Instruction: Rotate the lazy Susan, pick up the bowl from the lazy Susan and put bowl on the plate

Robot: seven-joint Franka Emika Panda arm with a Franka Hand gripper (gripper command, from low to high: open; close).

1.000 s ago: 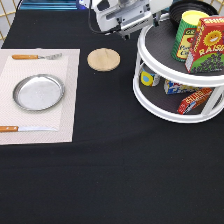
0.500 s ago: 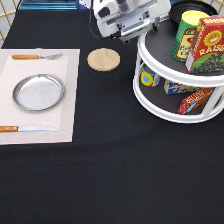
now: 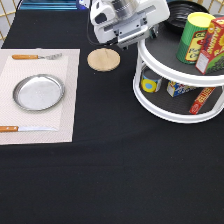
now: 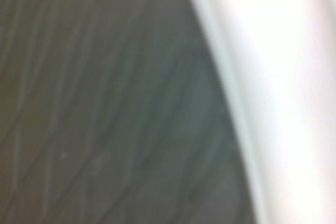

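Note:
The black bowl sits at the back of the lazy Susan's top tier, partly hidden behind a green and yellow can. The white lazy Susan stands at the exterior view's right. The gripper is at the end of the white hand at the exterior view's top, over the turntable's left rim and right beside the bowl. The hand holds nothing. The silver plate lies empty on a pale placemat at the exterior view's left. The wrist view shows a dark streaked surface next to a white edge.
A green and yellow can and a red box stand on the top tier, with small packages on the lower tier. A tan wooden disc lies left of the turntable. A fork and a knife flank the plate on the placemat.
The hand has hardly moved; it stays at the left rim of the top tier by the bowl. The turntable has turned a little, shifting the items on it.

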